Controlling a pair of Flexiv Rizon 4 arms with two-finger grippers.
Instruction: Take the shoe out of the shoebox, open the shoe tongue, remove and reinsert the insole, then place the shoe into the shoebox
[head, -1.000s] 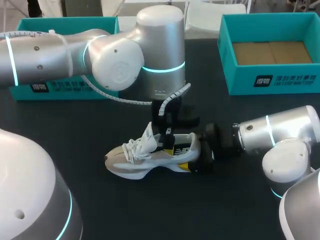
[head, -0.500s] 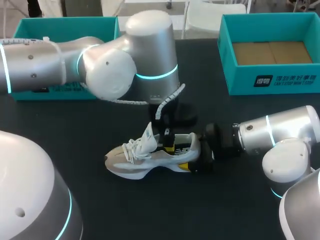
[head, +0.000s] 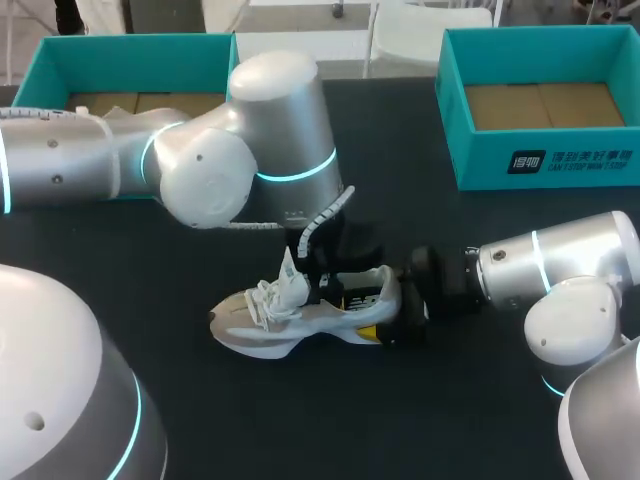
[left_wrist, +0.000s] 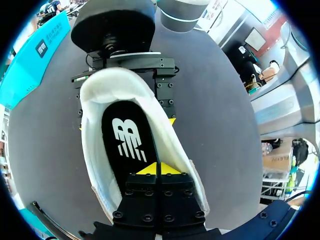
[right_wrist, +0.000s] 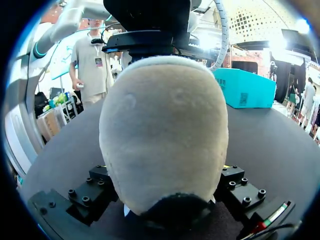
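Shoe (head: 300, 320) upright on the black desk (head: 200, 420), tongue (head: 292, 282) standing up, right gripper (head: 402, 318) with jaws clamped on the heel from both sides, left gripper (left_wrist: 160, 169) down in the opening, jaws pressed together, yellow tips touching the black insole (left_wrist: 127, 140)

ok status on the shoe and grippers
Left gripper shut, tips inside shoe over insole. Right gripper shut on heel. Shoe upright on table, tongue up.
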